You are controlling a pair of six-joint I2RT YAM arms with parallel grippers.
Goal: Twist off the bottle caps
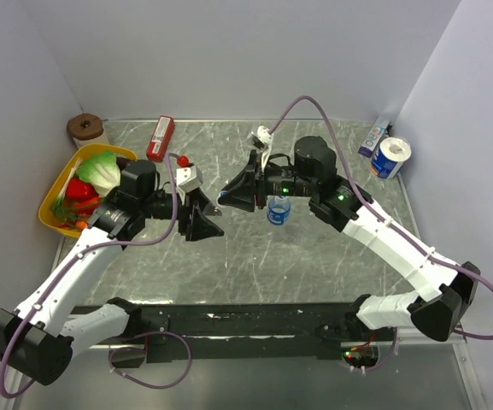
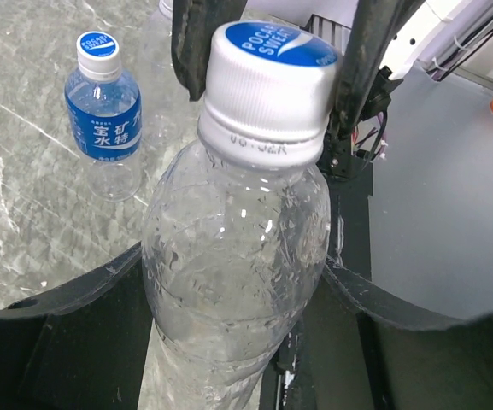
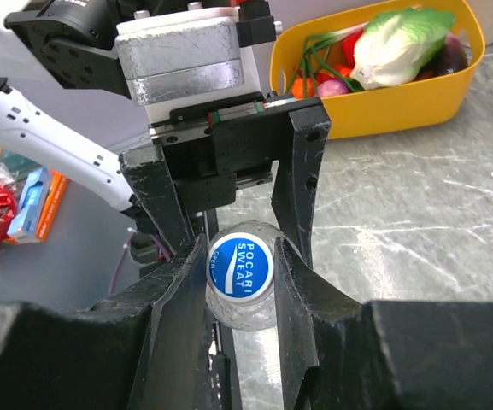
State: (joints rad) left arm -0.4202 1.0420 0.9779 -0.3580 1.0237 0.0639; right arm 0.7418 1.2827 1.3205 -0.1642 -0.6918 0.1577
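Landmark for these notes: yellow basket [image 1: 51,191], filled with vegetables [image 3: 397,41], at the left edge of the table [image 1: 255,256].

- Left gripper [image 1: 203,222] sits just right of the basket. Its jaws are closed on the body of a clear bottle [image 2: 229,256], one finger [image 2: 75,295] on each flank. The label side is not visible to me.
- The bottle's neck points away from the basket, toward the right gripper [image 1: 233,195], which faces the left one nose to nose.
- The cap [image 2: 272,73] is white with a blue printed top and is seated on the neck. On my right wrist feed it sits squarely between the right gripper's fingers [image 3: 293,286]. The jaws are drawn in narrow and press the cap on both sides.
- From the overhead view the held bottle is almost hidden between the two grippers, so I read it from the wrist feeds.
- A blue-labelled bottle [image 1: 278,209] stands upright on the table, farther from the basket than both grippers and just past the right one. Its second cap [image 2: 98,44] is on, and nothing touches it.
- A red box [image 1: 161,137] lies beyond the basket toward the back wall.
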